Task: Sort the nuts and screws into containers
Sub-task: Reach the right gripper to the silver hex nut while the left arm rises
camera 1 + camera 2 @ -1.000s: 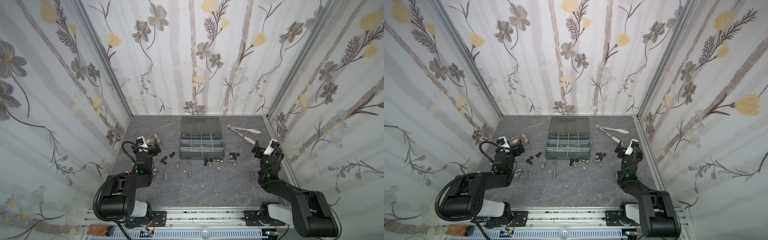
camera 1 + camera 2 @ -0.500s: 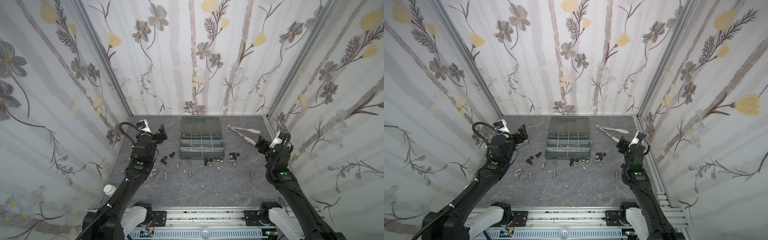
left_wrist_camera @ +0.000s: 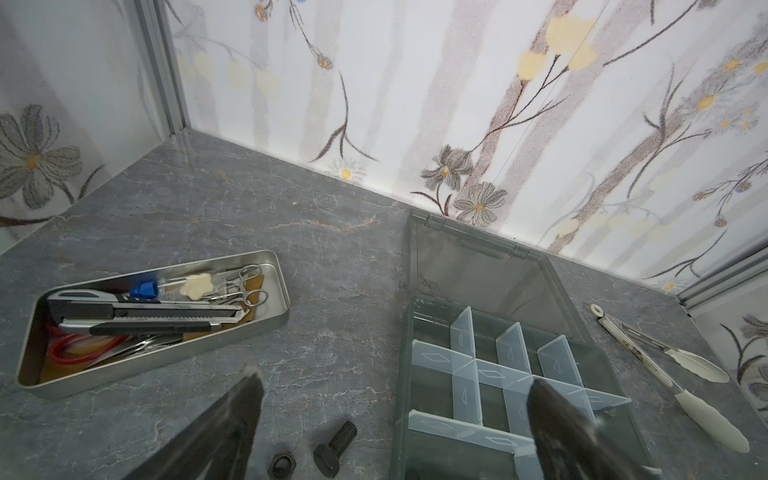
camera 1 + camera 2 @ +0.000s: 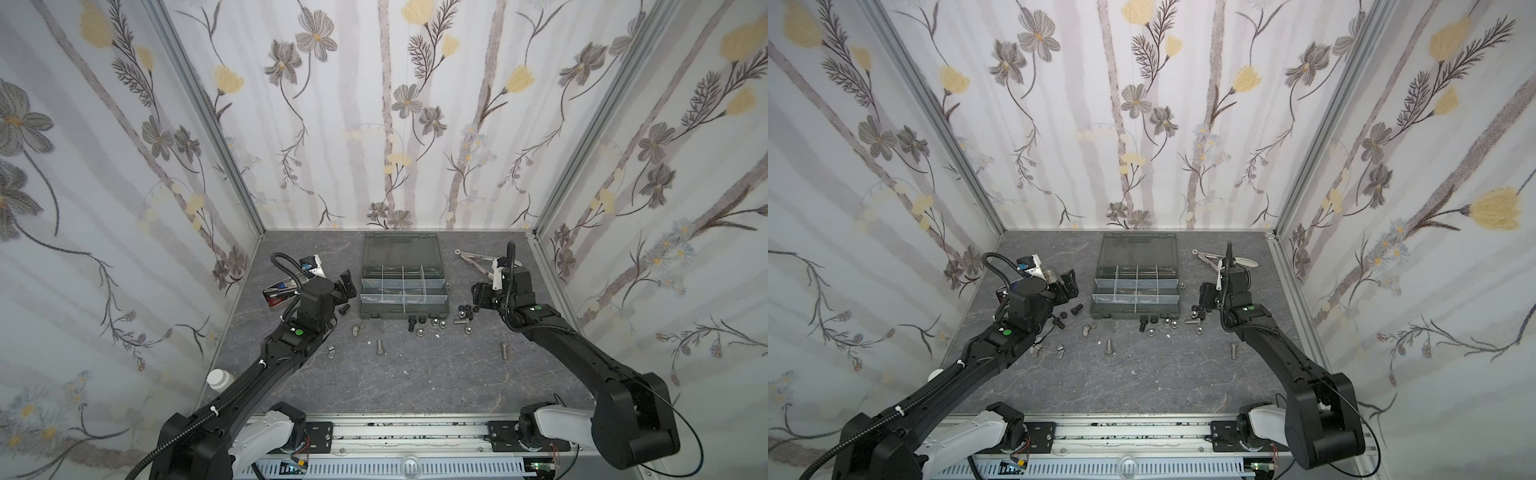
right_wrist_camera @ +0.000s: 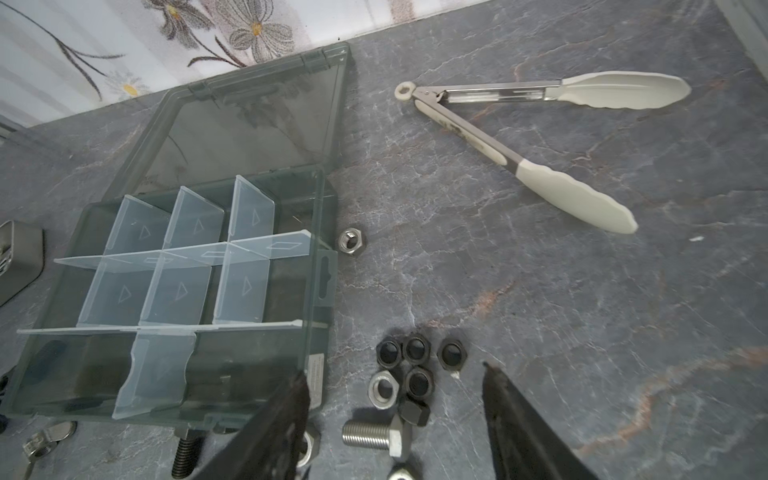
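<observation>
One organizer box (image 4: 405,314) at the back middle of the table (image 4: 415,386), clear lid laid open behind it; ten compartments (image 5: 249,365) counted in the right wrist view, in rows of four, four and two. One metal tray (image 3: 158,353) of tools to its left, one pair of tongs (image 5: 519,162) to its right. Three silver screws (image 4: 380,347) loose in front of the box, well apart. Two black screws (image 4: 411,325) plainly seen, one just before the box front, one near the left gripper (image 4: 348,284). Three wing nuts (image 4: 1087,330) front left. Five black nuts (image 5: 419,380) bunched off the box's front right corner, a sixth by the left black screw. Silver nuts (image 5: 351,241): one just beside the box's right wall, more in the front scatter, number unclear. Left gripper spread wide, empty, above the table between tray and box. Right gripper (image 4: 477,299) with jaws apart, holding nothing, over the black nut bunch. Against a second ago: both arms stretched forward rather than folded low at the front; left gripper nearer the box, right gripper nearer the nuts; box, tongs, screws unmoved
</observation>
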Controlling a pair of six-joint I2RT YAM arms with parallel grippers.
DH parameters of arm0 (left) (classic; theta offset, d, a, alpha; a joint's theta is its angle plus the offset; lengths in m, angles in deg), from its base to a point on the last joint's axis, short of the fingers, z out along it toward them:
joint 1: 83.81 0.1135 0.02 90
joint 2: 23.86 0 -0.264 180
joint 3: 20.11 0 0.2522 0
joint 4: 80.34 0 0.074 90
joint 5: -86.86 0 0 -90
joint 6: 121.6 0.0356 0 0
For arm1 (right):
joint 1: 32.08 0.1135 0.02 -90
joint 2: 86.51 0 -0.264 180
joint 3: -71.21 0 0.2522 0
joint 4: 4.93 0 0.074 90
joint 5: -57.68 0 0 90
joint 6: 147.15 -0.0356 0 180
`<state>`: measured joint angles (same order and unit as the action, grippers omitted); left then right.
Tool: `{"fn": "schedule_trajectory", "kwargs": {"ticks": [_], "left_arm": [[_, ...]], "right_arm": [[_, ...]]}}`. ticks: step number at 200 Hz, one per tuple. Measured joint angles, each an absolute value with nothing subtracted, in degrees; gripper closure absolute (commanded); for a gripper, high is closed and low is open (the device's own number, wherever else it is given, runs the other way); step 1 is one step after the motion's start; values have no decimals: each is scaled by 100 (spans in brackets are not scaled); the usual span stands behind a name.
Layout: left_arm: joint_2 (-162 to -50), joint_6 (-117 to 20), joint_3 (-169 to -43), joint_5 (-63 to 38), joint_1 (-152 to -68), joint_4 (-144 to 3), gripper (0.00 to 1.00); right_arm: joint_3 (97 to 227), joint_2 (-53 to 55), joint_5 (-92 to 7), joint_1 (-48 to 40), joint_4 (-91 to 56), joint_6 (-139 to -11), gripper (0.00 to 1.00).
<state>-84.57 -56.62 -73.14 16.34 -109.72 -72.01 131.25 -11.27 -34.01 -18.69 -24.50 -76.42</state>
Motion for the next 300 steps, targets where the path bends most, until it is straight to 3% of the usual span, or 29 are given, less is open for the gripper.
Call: {"fn": "schedule_trajectory", "kwargs": {"ticks": [37,101,300], "left_arm": [[-8665,-5900,-7299,1396,-11051,-7288,0],[-8770,-5926,-7712,1064,-11104,-7138,0],[-8660,-5834,-8214,915,-11145,-6311,0]], "right_arm": [[14080,296,-3784,-1893,-2555,-7653,26],[14900,1824,-3908,-1932,-2708,-7635,34],[15966,2985,-3397,-1736,-2824,-7544,35]]}}
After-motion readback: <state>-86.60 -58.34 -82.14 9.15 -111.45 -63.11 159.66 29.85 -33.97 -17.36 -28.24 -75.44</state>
